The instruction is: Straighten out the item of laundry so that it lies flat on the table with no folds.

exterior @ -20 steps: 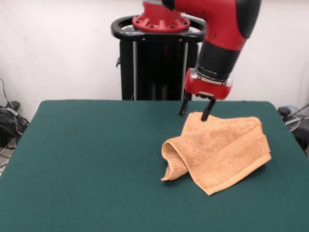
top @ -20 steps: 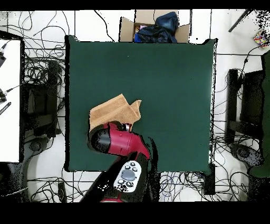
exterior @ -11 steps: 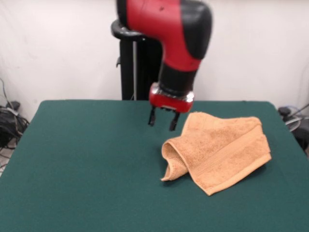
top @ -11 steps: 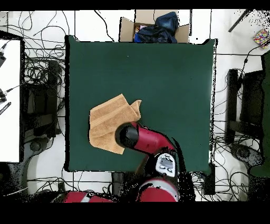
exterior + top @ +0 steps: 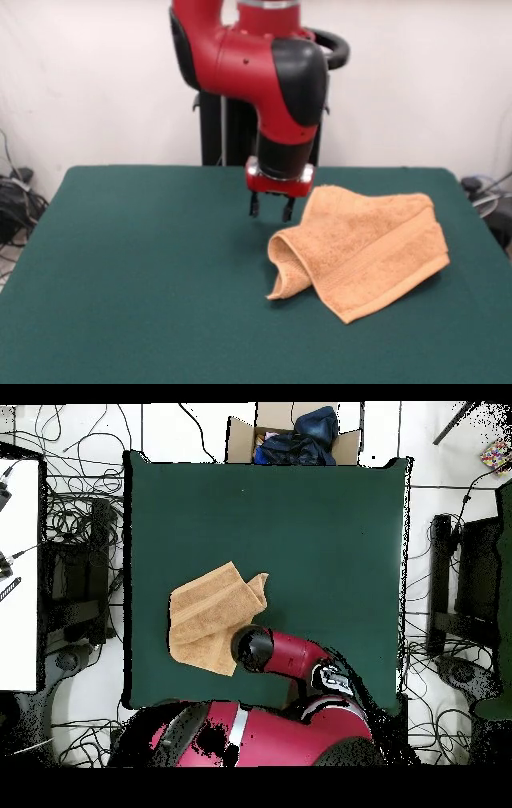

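Gripper [image 5: 270, 210] empty, fingers apart, hovering just beside one folded towel [image 5: 364, 252] on table [image 5: 144, 272].

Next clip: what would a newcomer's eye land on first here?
The big red and black arm, coming down at the table's far side with its open, empty gripper just above the green top. Right beside it lies the peach towel, still rumpled, one edge curled over into a fold on the side towards the gripper.
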{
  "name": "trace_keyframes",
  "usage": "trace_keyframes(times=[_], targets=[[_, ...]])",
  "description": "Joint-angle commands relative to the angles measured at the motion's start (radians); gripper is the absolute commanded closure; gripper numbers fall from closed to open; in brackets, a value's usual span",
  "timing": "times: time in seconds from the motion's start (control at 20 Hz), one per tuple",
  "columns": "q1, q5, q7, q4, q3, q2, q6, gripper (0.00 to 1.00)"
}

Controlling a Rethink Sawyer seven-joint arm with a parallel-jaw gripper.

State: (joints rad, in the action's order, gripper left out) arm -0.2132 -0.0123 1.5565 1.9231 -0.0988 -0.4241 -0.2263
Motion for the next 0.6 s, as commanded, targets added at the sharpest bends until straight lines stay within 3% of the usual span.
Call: trace_keyframes(times=[0.05,0.35,0.6], targets=[[0.018,-0.069,0.08,0.051,0.12,-0.085,-0.012,0.0],[0.047,-0.073,0.128,0.107,0.076,-0.186,-0.056,0.0],[0.083,-0.045,0.179,0.132,0.077,-0.173,-0.017,0.0]])
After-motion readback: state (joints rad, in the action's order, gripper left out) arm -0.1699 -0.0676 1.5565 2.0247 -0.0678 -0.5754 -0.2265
